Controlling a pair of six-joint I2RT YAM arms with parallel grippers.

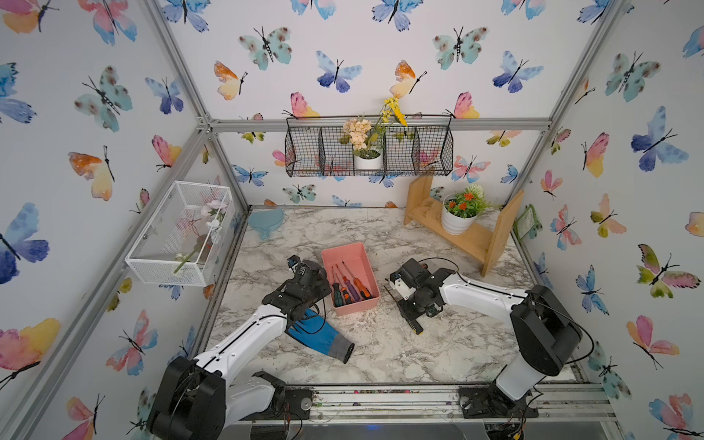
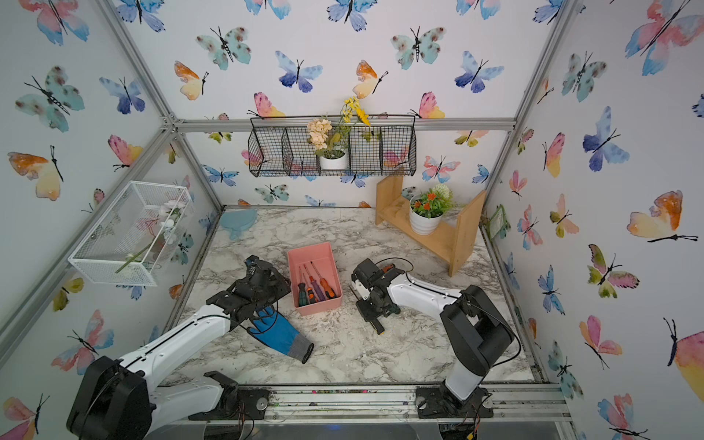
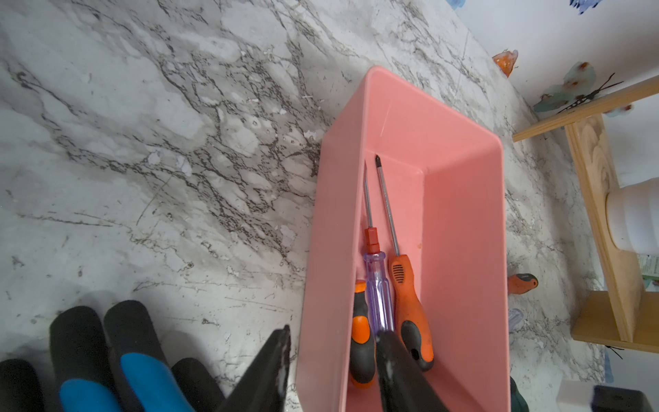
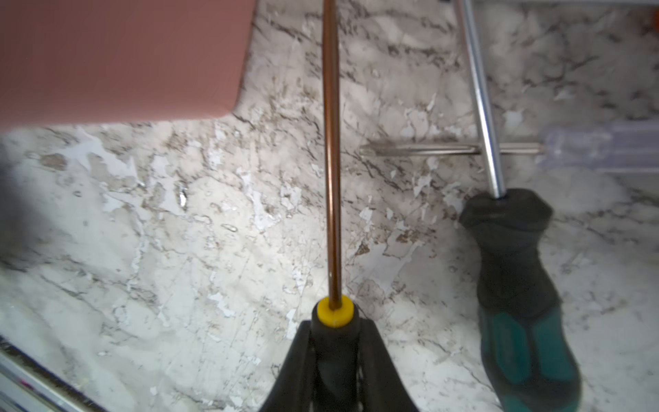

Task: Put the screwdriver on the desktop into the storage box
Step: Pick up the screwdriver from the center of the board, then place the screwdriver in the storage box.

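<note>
The right hand is pressed together on the handle of the black-handled screwdriver, which has a yellow collar and a long copper-coloured shaft. The tool sits low at the white, grey-veined marble surface, just right of the salmon-pink plastic storage box. Whether it rests there or hangs just above, I cannot tell. The grasp looks made, so the pick-up is the step in hand. Next comes a lift clear of the box's right wall, a short carry left, and a release with the shaft along the box's length. The left hand stands spread astride the box's left wall, above the stored screwdrivers.
</note>
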